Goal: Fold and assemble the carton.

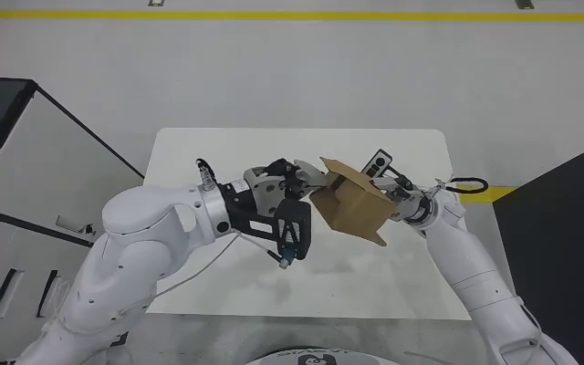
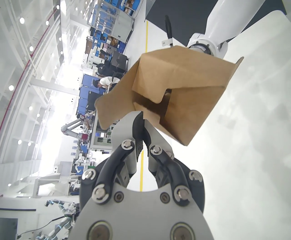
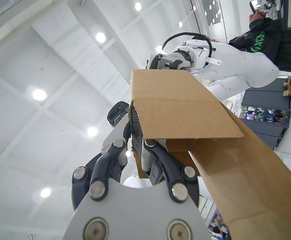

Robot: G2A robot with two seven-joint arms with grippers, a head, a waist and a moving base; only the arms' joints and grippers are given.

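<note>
Right gripper point(image 3: 136, 138) is clamping carton point(image 1: 352, 208) wall, holding it steady; left gripper point(image 2: 139, 120), fingers together, is sitting at an end flap point(image 2: 149, 89), probably to push it in.

Plain brown carton point(image 1: 351, 205), white table point(image 1: 228, 155).

Matt corrugated cardboard carton point(image 1: 351, 205), smooth white table point(image 1: 228, 155), jaws of dull metal, black plastic.

The left gripper point(image 2: 140, 118) faces a brown carton point(image 2: 181, 75), its fingers closed together and their tips touching a flap edge. The carton is partly folded, with overlapping flaps, and sits above the white table point(image 2: 250, 136). A white arm point(image 2: 227, 20) meets its far side.
</note>
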